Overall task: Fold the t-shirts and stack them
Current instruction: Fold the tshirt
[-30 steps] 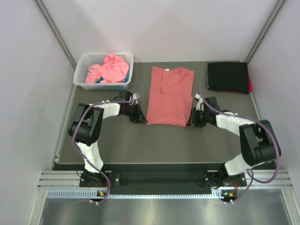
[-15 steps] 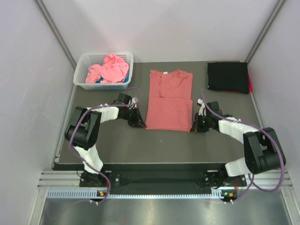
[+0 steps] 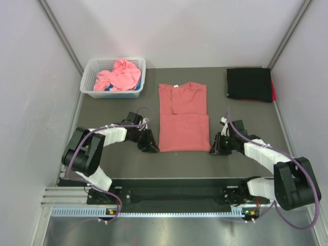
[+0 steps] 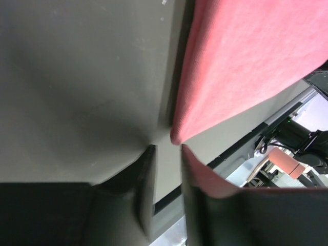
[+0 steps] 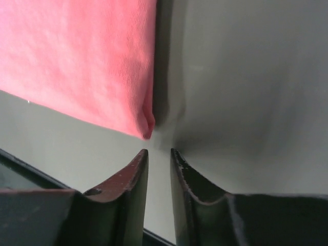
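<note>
A salmon-red t-shirt (image 3: pixel 183 118) lies flat mid-table, folded into a long strip with a doubled near half. My left gripper (image 3: pixel 150 147) sits at its near left corner. In the left wrist view the gripper (image 4: pixel 166 148) is slightly open and empty, the shirt's corner (image 4: pixel 177 134) just past the tips. My right gripper (image 3: pixel 214 148) sits at the near right corner. In the right wrist view it (image 5: pixel 159 152) is slightly open and empty, the corner (image 5: pixel 147 127) just ahead of it. A folded black t-shirt (image 3: pixel 249 84) lies at the back right. A crumpled pink t-shirt (image 3: pixel 119 74) lies in the basket.
The white lattice basket (image 3: pixel 91 78) stands at the back left. A red edge (image 3: pixel 273 93) peeks out beside the black shirt. Slanted frame posts and walls close in both sides. The table's front edge (image 3: pixel 174 179) lies a little nearer to me than both grippers.
Both grippers have moved toward the table's near edge, and the salmon-red shirt has slid nearer with them, its lower edge now closer to the front.
</note>
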Motion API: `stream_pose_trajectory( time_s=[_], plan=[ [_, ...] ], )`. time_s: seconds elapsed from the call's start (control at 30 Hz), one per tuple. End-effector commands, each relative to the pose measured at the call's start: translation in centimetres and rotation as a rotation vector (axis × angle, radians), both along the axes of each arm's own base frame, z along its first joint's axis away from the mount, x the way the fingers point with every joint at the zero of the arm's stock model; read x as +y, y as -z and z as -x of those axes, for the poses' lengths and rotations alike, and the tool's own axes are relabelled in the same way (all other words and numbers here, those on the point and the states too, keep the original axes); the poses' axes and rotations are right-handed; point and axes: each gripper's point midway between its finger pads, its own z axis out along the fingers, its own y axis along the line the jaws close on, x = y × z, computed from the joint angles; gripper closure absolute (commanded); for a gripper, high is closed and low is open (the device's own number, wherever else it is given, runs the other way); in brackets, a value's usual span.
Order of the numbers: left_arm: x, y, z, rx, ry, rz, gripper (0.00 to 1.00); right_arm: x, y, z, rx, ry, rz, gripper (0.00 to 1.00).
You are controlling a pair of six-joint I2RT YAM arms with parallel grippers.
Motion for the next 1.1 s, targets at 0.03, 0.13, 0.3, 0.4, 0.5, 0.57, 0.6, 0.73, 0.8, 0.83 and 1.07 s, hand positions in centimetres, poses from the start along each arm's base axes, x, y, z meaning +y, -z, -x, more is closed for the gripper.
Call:
stream_pose_trajectory(
  time_s=[0.03, 0.13, 0.3, 0.4, 0.5, 0.57, 0.6, 0.73, 0.8, 0.83, 1.07],
  plan=[
    [-0.1, -1.8, -0.5, -0.040, -0.014, 0.015, 0.66, 0.1, -1.4, -0.4, -0.046, 0.027, -0.043, 0.68],
    [-0.3, -2.2, -1.1, -0.050, -0.012, 0.021, 0.65, 0.3, -2.0, -0.8, -0.080, 0.039, -0.066, 0.63],
    [-0.4, -1.6, -1.1, -0.051, -0.038, 0.027, 0.61, 0.8, -1.8, -1.3, -0.074, 0.047, -0.096, 0.57],
    [-0.8, -1.2, -0.7, -0.022, -0.055, 0.063, 0.58, 1.5, -1.5, -1.5, -0.059, 0.052, -0.132, 0.56],
    [-1.0, -1.1, -0.7, -0.018, -0.065, 0.083, 0.57, 1.8, -1.3, -1.6, -0.056, 0.061, -0.148, 0.55],
    [-0.8, -0.7, -0.7, -0.017, -0.070, 0.067, 0.57, 1.7, -1.3, -1.8, -0.060, 0.069, -0.151, 0.56],
    [-0.7, -0.4, -0.5, -0.007, -0.070, 0.056, 0.57, 1.7, -1.0, -1.7, -0.051, 0.072, -0.146, 0.57],
    [-0.1, 0.6, -0.2, 0.010, -0.081, 0.020, 0.57, 1.5, -0.5, -1.7, -0.049, 0.078, -0.137, 0.57],
    [-0.1, 1.2, -0.2, 0.013, -0.079, 0.010, 0.57, 1.5, -0.1, -1.8, -0.043, 0.077, -0.132, 0.57],
    [0.0, 1.4, -0.2, 0.019, -0.080, 0.008, 0.58, 1.6, -0.1, -1.8, -0.042, 0.078, -0.134, 0.58],
    [-0.2, 2.4, 0.2, 0.040, -0.075, 0.022, 0.72, 1.6, 0.2, -2.0, -0.044, 0.073, -0.130, 0.75]
  ],
)
